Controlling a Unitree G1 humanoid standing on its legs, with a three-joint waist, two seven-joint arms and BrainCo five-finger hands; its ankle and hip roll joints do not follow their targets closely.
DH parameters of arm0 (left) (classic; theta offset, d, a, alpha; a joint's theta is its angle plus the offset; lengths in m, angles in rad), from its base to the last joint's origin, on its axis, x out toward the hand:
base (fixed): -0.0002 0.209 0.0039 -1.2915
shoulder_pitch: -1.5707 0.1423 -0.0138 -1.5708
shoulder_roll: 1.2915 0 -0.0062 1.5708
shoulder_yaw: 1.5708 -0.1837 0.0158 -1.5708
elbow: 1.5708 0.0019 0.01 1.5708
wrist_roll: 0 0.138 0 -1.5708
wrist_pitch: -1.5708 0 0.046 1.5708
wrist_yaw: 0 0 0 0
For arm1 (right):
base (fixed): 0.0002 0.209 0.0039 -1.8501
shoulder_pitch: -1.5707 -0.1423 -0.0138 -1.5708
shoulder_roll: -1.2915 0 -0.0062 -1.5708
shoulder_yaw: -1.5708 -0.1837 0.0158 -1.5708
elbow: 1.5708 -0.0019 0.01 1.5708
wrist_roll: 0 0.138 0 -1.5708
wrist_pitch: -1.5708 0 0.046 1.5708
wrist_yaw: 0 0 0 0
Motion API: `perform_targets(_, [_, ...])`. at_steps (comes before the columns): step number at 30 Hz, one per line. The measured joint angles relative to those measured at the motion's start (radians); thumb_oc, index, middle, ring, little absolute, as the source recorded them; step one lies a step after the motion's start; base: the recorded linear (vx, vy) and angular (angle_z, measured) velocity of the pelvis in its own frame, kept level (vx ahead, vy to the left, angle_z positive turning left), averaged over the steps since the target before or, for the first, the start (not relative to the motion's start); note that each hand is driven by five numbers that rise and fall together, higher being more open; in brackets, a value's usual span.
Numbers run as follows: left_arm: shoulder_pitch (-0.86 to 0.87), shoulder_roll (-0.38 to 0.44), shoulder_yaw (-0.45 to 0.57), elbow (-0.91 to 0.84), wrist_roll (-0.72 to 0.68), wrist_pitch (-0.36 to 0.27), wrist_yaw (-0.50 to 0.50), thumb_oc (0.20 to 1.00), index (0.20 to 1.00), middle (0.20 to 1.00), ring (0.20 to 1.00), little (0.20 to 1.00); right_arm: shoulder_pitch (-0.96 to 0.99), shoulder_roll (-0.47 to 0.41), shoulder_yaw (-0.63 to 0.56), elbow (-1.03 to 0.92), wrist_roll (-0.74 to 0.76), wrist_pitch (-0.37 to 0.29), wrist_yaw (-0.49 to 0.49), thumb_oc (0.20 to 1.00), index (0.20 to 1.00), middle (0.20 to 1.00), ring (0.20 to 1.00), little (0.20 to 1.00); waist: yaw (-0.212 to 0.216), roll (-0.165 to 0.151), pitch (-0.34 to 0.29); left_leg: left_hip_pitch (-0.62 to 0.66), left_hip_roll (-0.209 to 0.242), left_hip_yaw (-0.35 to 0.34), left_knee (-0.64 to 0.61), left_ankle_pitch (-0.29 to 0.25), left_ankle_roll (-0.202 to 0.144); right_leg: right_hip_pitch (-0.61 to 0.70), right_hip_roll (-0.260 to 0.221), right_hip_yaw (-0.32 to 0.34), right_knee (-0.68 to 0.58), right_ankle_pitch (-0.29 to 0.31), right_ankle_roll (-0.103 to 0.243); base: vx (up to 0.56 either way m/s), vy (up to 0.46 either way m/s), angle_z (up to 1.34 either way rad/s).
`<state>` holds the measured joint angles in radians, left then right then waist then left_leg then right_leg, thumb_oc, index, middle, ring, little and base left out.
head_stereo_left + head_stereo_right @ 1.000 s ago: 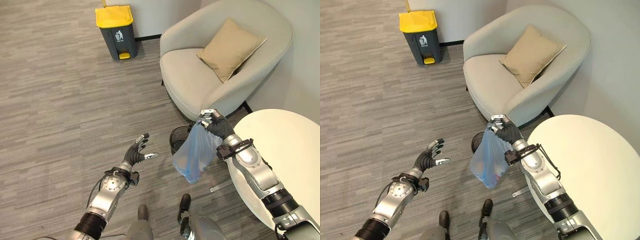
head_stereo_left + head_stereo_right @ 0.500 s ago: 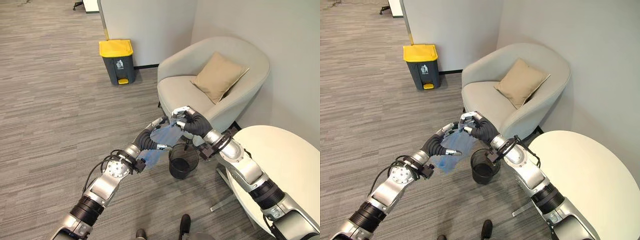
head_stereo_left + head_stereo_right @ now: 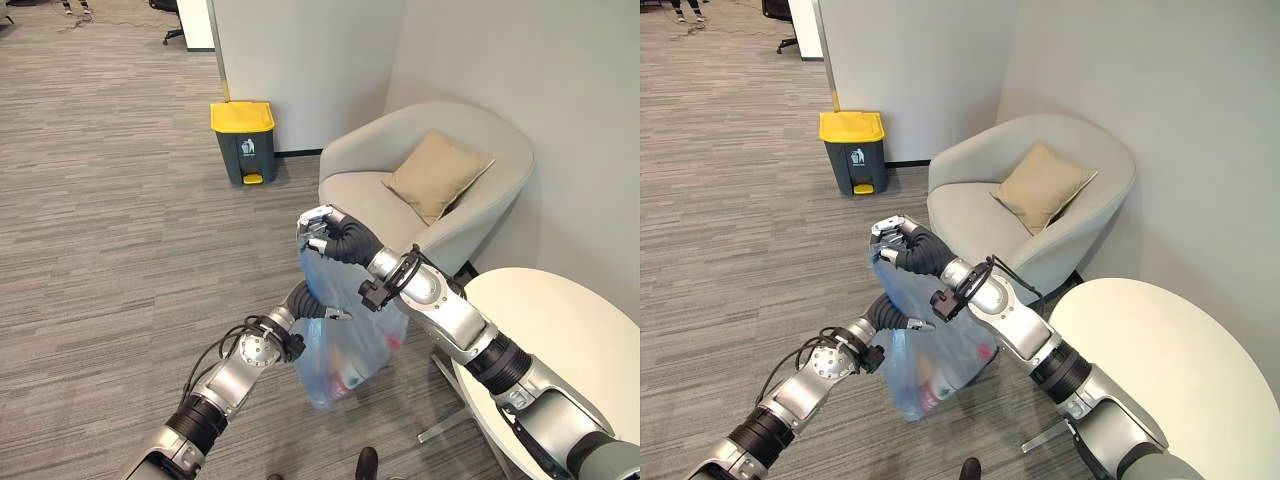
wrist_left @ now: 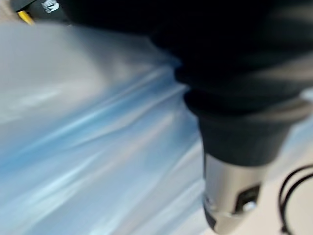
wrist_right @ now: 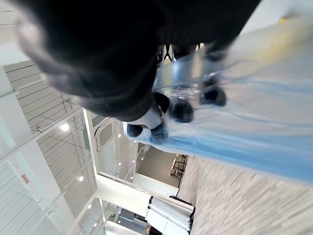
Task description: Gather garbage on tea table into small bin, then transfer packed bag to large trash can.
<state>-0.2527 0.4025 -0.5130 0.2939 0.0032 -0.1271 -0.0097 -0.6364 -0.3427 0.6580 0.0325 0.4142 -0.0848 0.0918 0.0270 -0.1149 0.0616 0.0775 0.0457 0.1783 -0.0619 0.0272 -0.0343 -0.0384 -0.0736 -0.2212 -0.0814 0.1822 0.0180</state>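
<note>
Right hand [image 3: 325,232] clenches the translucent blue plastic bag's [image 3: 345,335] neck, now lifted higher than before; left hand [image 3: 312,303], grip indiscernible, presses its side.

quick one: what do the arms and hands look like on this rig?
Both arms are silver-grey metal with black ribbed bands at the joints. The right hand and the left hand wear dark ribbed covers over the back and wrist. The right hand's silver fingers end in dark tips. Thin black cables loop beside both wrists.
</note>
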Motion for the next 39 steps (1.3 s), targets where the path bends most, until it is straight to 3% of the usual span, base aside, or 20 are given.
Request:
perform_targets(9, [-0.003,-0.028,-0.008,0.048,0.018,0.017,0.001,1.0,1.0,1.0,1.0,1.0,-0.002,0.039,0.002,-0.002,0.021,0.001,-0.004,0.2,0.2,0.2,0.2,0.2,-0.01,-0.003,-0.004,0.004,0.0,0.001,0.001,0.001,0.0,-0.001,0.0,0.001,0.0,0.0,0.0,0.0,0.0,0.0])
perform_targets(16, [-0.118,-0.037,-0.076,0.104,0.059,0.03,0.016,1.0,1.0,1.0,1.0,1.0,-0.078,0.093,0.071,0.0,0.039,0.007,-0.009,0.2,0.2,0.2,0.2,0.2,-0.023,-0.005,-0.02,0.005,0.0,0.003,0.0,0.001,0.0,-0.001,0.001,0.004,0.0,0.001,-0.001,0.0,0.0,0.0])
perform_targets(17, [-0.122,-0.041,-0.076,0.105,0.06,0.03,0.019,0.2,0.2,0.2,0.2,0.2,-0.079,0.102,0.076,0.0,0.04,0.007,-0.01,0.2,0.2,0.2,0.2,0.2,-0.024,-0.005,-0.025,0.006,0.0,0.003,0.0,0.001,0.0,-0.001,0.001,0.004,0.0,0.001,-0.001,0.0,0.0,0.0])
perform_targets(25, [-0.151,-0.051,-0.074,0.046,0.03,0.028,0.053,0.2,0.2,0.2,0.2,0.2,-0.079,0.127,0.08,-0.001,0.079,0.0,-0.015,0.2,0.2,0.2,0.2,0.2,-0.024,-0.004,-0.031,-0.001,0.002,0.002,0.002,0.001,0.0,-0.001,-0.002,0.003,0.0,-0.001,0.002,0.0,0.0,0.0])
perform_targets(30, [-0.125,-0.048,-0.042,-0.027,-0.032,0.024,0.066,0.2,0.2,0.2,0.2,0.2,-0.078,0.073,0.079,-0.006,0.033,-0.004,-0.014,0.2,0.2,0.2,0.2,0.2,-0.026,-0.004,-0.031,-0.001,0.002,0.001,0.001,0.001,0.0,-0.002,-0.001,0.002,0.0,-0.002,0.003,0.0,0.0,0.0])
perform_targets(31, [-0.111,-0.046,-0.023,-0.04,-0.036,0.024,0.073,0.2,0.2,0.2,0.2,0.2,-0.076,0.057,0.076,-0.009,-0.002,-0.003,-0.014,0.235,0.235,0.235,0.235,0.235,-0.027,-0.004,-0.031,-0.001,0.002,0.001,0.001,0.001,0.0,-0.002,-0.001,0.002,0.0,-0.003,0.004,0.0,0.0,0.0])
perform_targets(32, [-0.101,-0.042,-0.009,-0.05,-0.052,0.024,0.079,0.2,0.2,0.2,0.2,0.2,-0.073,0.037,0.074,-0.017,-0.029,-0.003,-0.014,0.391,0.391,0.391,0.391,0.391,-0.027,-0.004,-0.03,-0.001,0.002,0.001,0.0,0.001,0.0,-0.002,-0.001,0.002,0.0,-0.003,0.005,0.0,0.0,0.0])
perform_targets(33, [-0.086,-0.04,0.012,-0.056,-0.067,0.023,0.085,0.2,0.2,0.2,0.2,0.2,-0.068,0.016,0.073,-0.029,-0.067,-0.003,-0.014,0.818,0.818,0.818,0.818,0.818,-0.027,-0.004,-0.03,0.0,0.002,0.001,0.0,0.001,0.0,-0.002,-0.001,0.002,0.0,-0.003,0.005,0.0,0.0,0.0])
perform_targets(34, [-0.079,-0.039,0.02,-0.057,-0.067,0.023,0.09,0.2,0.2,0.2,0.2,0.2,-0.063,0.005,0.069,-0.038,-0.091,-0.003,-0.014,1.0,1.0,1.0,1.0,1.0,-0.028,-0.004,-0.03,0.0,0.003,0.001,-0.001,0.001,0.0,-0.001,-0.001,0.002,0.0,-0.003,0.005,0.0,0.0,0.0])
perform_targets(39, [0.044,-0.027,0.129,-0.106,-0.076,0.016,0.102,0.2,0.2,0.2,0.2,0.2,0.014,-0.076,-0.021,-0.118,-0.315,-0.012,-0.023,1.0,1.0,1.0,1.0,1.0,-0.033,-0.003,-0.029,0.013,0.003,0.002,-0.013,0.004,0.002,0.0,-0.001,0.002,0.0,-0.004,0.006,0.0,0.0,0.0])
